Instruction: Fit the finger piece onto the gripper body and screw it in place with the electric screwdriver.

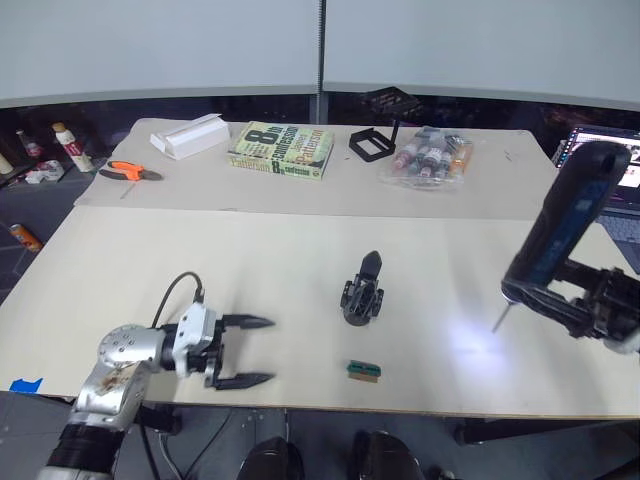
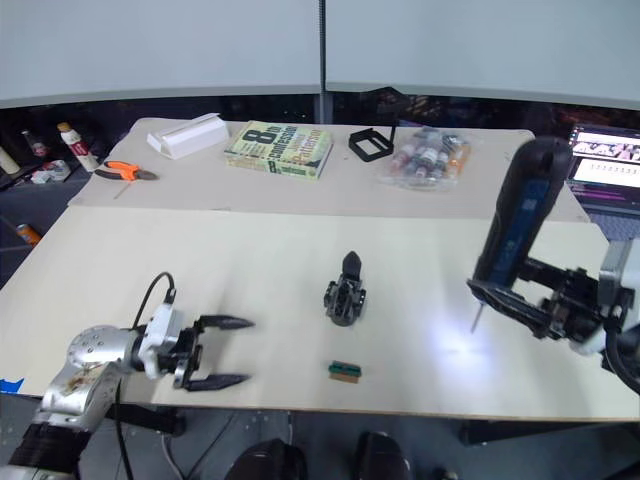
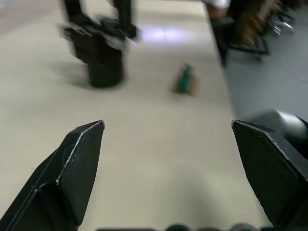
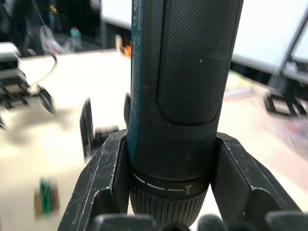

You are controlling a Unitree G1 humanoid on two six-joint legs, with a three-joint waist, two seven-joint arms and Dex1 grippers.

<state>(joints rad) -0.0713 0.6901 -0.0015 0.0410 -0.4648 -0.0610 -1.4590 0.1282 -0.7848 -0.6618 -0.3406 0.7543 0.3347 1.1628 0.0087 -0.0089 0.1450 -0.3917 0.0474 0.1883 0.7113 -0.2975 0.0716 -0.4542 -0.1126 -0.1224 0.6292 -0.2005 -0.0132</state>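
The gripper body point(image 1: 362, 297) stands near the table's middle, a small black assembly with two pointed fingers upright on top; it also appears as the gripper body point(image 3: 101, 57) ahead of the left fingers. A loose finger piece is out of view. My left gripper point(image 1: 268, 351) hovers low over the table to the body's left, open and empty, its fingers pointing toward the body. At the right, my right gripper point(image 1: 548, 297) is shut on the electric screwdriver point(image 1: 566, 222). The screwdriver tilts bit-down, and its light makes a white patch on the table.
A tiny green-and-brown block point(image 1: 365, 369) lies near the front edge, below the gripper body. Along the back lie a white box point(image 1: 188, 136), orange pliers point(image 1: 130, 171), a book point(image 1: 282, 150), a black square frame point(image 1: 372, 143) and bagged bottles point(image 1: 430, 155). A laptop point(image 1: 622, 190) sits far right.
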